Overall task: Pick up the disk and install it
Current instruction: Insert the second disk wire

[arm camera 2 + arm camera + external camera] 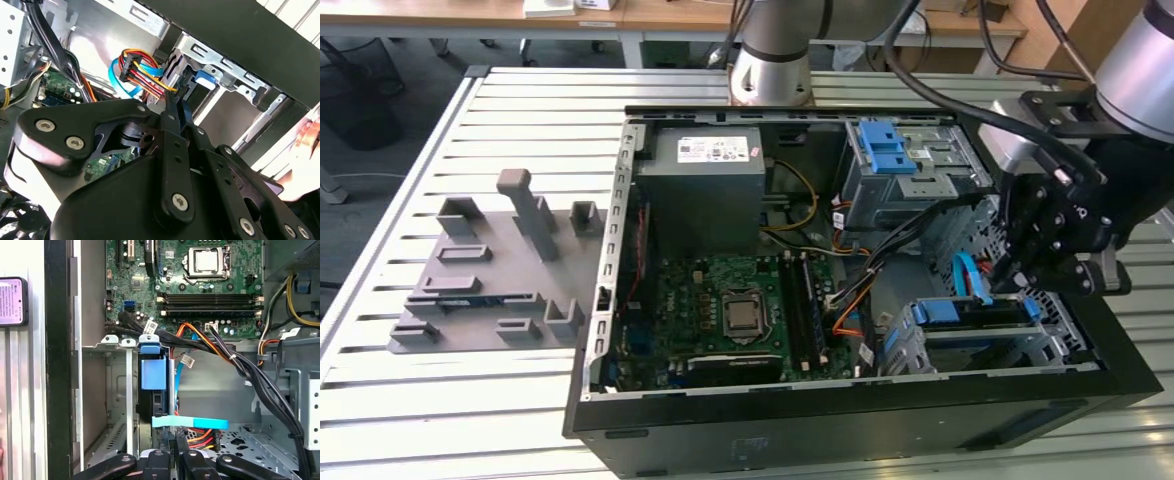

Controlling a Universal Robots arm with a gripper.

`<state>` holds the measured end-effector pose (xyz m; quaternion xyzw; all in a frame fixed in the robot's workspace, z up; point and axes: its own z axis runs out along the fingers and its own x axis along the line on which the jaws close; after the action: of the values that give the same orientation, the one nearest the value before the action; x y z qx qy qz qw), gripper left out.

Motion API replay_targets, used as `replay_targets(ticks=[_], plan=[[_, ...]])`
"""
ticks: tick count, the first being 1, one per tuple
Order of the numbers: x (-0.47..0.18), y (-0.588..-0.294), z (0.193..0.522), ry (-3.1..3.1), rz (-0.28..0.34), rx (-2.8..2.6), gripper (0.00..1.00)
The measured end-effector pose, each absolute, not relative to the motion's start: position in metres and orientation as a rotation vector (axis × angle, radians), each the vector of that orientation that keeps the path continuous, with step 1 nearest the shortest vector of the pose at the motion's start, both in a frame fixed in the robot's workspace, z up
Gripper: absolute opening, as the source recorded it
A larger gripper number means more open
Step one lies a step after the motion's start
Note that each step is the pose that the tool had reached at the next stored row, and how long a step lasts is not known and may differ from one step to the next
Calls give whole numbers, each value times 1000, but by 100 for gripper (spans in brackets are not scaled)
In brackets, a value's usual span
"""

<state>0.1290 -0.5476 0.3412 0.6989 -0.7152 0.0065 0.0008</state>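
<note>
Arm: silver-grey tube sections, one upright column (771, 60) at the back; black cables (947, 95) run along it toward the wrist. Gripper (1051, 262): matt black, flat linkage plates joined by silver round-head screws (180, 202), rounded knuckle lobes. A pale grey block sits above the gripper, possibly a camera mount.

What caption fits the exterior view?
Robot gripper lowered beside the blue-framed disk inside an open computer case.
</note>
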Motion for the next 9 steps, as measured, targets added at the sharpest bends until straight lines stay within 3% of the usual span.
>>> replay_targets(ticks=[9], plan=[[129,-552,337,-2248,9,2205,16]])
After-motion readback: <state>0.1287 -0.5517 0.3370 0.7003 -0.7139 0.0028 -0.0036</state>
